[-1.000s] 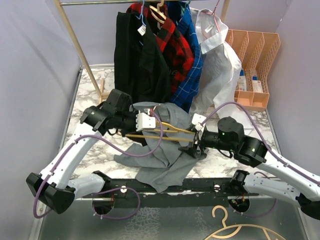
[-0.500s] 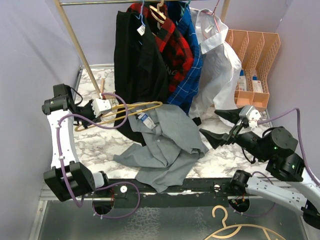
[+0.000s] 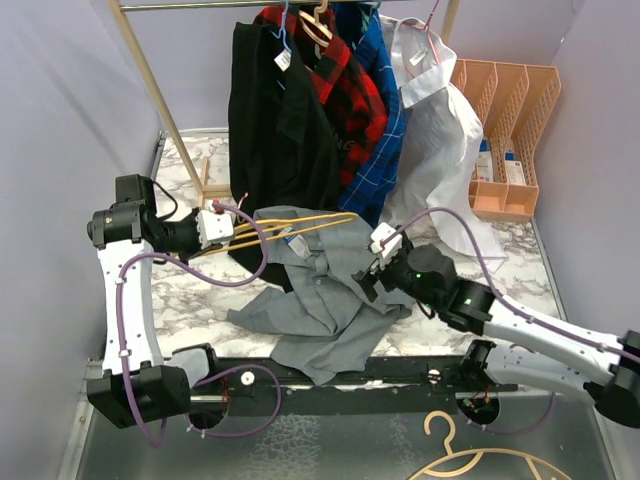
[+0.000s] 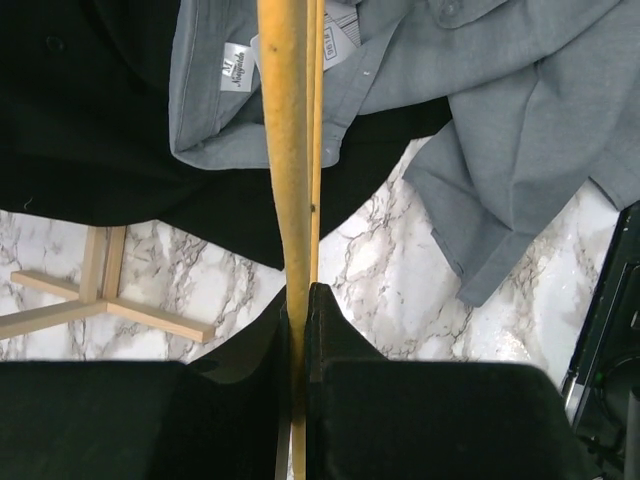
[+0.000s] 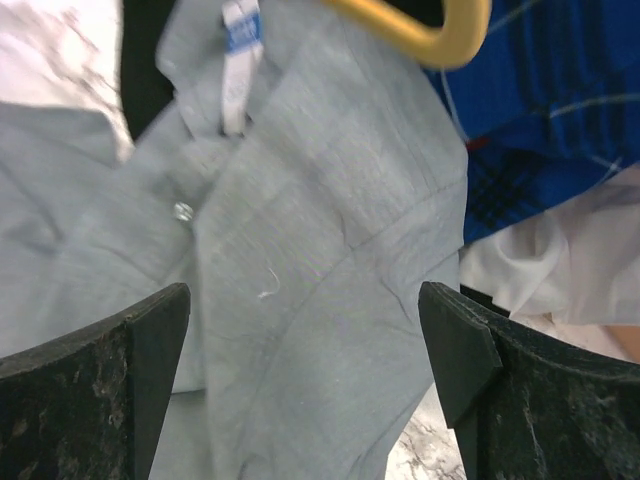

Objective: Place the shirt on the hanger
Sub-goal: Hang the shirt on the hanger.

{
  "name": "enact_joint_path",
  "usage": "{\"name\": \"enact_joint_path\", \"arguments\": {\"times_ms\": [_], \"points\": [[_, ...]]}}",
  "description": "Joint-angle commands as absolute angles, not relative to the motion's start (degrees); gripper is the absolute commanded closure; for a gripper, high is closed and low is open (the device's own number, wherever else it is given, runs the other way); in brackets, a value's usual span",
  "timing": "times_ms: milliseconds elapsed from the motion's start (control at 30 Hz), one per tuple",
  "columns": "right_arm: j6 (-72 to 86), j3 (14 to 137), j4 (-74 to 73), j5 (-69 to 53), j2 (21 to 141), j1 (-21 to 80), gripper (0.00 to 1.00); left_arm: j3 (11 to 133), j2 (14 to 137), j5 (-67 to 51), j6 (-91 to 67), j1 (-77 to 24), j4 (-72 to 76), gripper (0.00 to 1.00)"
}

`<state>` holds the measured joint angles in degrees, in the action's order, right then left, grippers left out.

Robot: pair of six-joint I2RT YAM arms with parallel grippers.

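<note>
The light-grey shirt (image 3: 330,300) lies crumpled on the marble table, collar and label towards the rack. My left gripper (image 3: 235,232) is shut on the thin yellow hanger (image 3: 300,226), which it holds level; the hanger's far end reaches over the shirt's collar. In the left wrist view the hanger (image 4: 290,150) runs straight out from the pinched jaws (image 4: 300,300) over the collar (image 4: 250,110). My right gripper (image 3: 368,280) hovers open well above the shirt's right side. Its wrist view shows grey cloth (image 5: 320,300) between the wide-apart fingers (image 5: 150,340) and the hanger's rounded end (image 5: 430,30) above.
A clothes rack behind holds a black garment (image 3: 275,120), plaid shirts (image 3: 370,110) and a white shirt (image 3: 440,140) hanging down to the table. The rack's wooden foot (image 3: 215,190) is at the back left. An orange file organiser (image 3: 505,130) stands at the right. A tan hanger (image 3: 470,460) lies below the arms' bases.
My left arm has drawn the hanger leftwards, from the middle towards the left side. My right gripper has dropped from raised at the right to well above the shirt, opening wider.
</note>
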<state>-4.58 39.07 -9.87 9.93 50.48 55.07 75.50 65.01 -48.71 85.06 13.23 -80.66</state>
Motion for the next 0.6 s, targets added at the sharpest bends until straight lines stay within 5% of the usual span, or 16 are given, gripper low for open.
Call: {"name": "enact_joint_path", "arguments": {"times_ms": [0, 333, 567], "points": [[-10.43, 33.85, 13.42, 17.35, 56.03, 55.25, 0.02, 75.80, 63.44, -50.87, 84.25, 12.49, -81.89, 1.00], [-11.89, 30.55, 32.97, 21.84, 68.76, 54.15, 0.03, 73.92, 62.13, -46.00, 85.07, 12.49, -81.83, 1.00], [-7.75, 27.20, 34.71, 20.00, 70.42, 49.05, 0.17, 73.57, 62.55, -45.93, 85.28, 12.52, -81.74, 1.00]]}}
